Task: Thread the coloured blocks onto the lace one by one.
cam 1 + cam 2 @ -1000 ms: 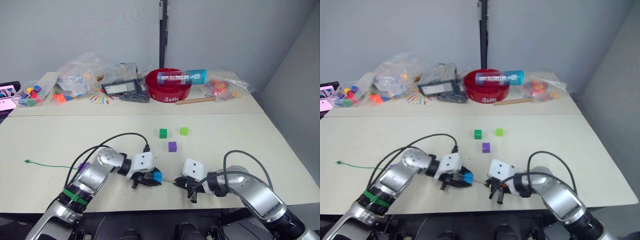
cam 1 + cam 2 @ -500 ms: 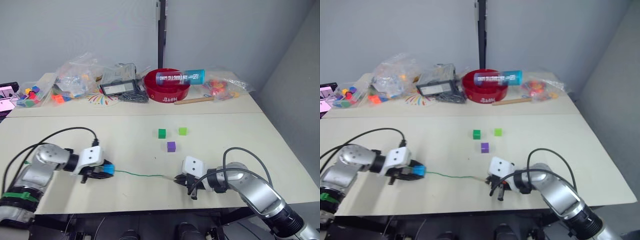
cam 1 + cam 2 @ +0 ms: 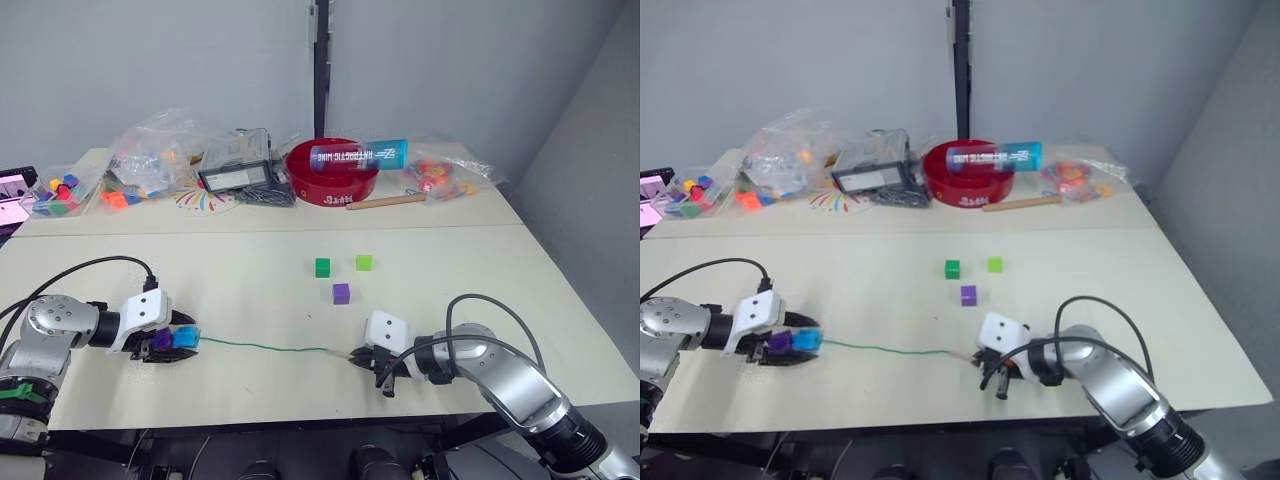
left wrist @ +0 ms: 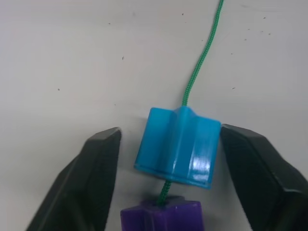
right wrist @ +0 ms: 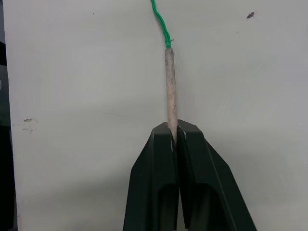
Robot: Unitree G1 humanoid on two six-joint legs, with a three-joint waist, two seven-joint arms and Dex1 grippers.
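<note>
The green lace (image 3: 270,349) lies along the table's front. My right gripper (image 5: 175,129) is shut on its pale stiff tip (image 5: 169,86). A blue block (image 4: 177,144) and a purple block (image 4: 161,216) sit threaded on the lace at the left, a small gap between them. My left gripper (image 3: 183,340) is open with the blue block between its fingers; one finger (image 4: 103,159) stands clear of it. A dark green block (image 3: 323,267), a light green block (image 3: 364,262) and a second purple block (image 3: 342,292) lie loose mid-table.
Along the back of the table stand a red bowl (image 3: 335,186) with a blue-capped tube (image 3: 358,154) across it, clear bags of toy pieces (image 3: 160,155), another bag (image 3: 440,175) and a wooden stick (image 3: 390,201). Black cables loop over both arms near the front edge.
My left gripper carried the blue block leftwards along the lace, from beside the right gripper to the purple block, and has opened. The right gripper stayed shut on the tip.
</note>
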